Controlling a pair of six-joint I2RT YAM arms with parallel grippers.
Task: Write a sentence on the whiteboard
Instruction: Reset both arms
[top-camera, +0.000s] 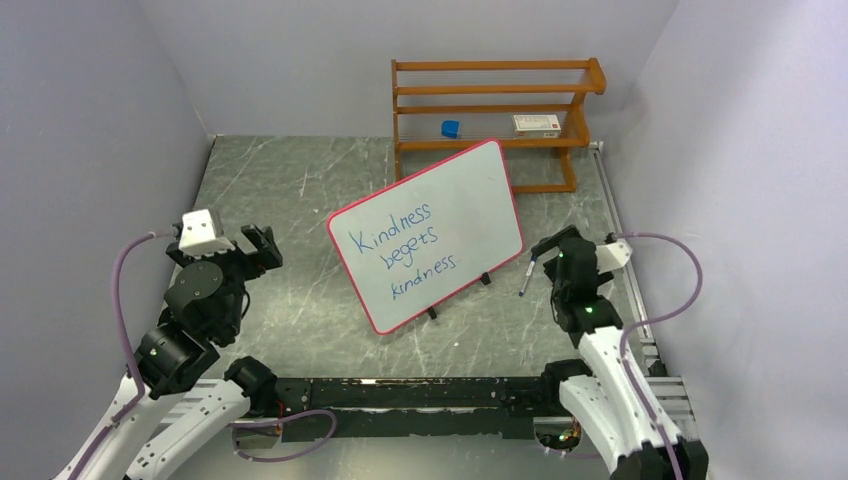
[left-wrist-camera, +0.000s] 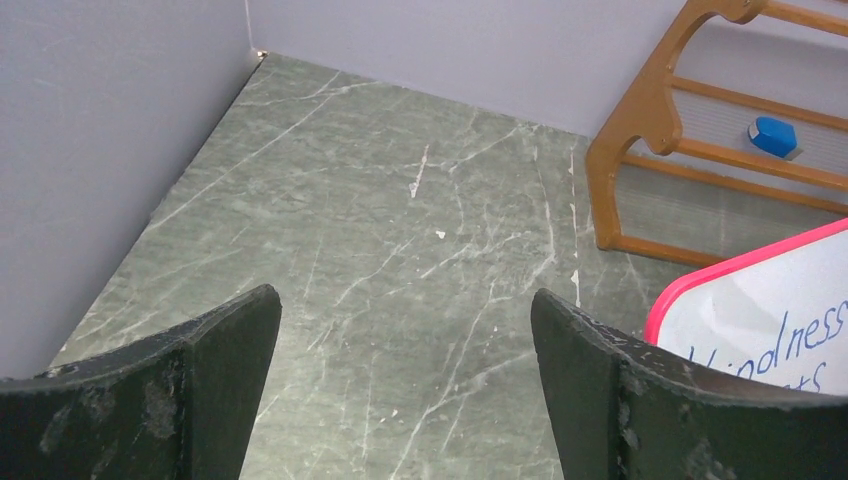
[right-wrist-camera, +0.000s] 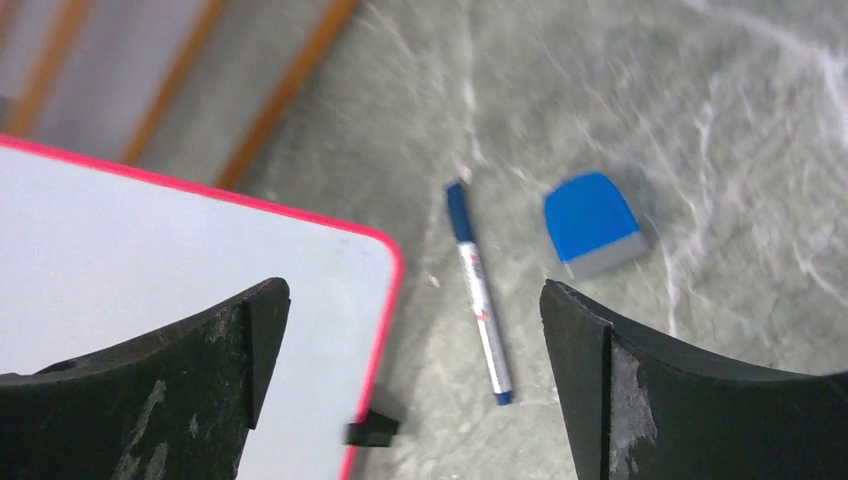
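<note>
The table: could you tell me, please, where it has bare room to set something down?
Free: the back-left stretch of the table between the left wall, the wooden rack and the whiteboard; also the strip between the board's feet and the near rail. Crowded: right of the board, where the marker, blue eraser and right gripper sit.

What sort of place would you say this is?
Probably a robotics lab test cell: plain grey walls box in a marble-patterned tabletop, with staged props, a whiteboard and a wooden rack.

Marble table bears whiteboard, marker, eraser, rack
</note>
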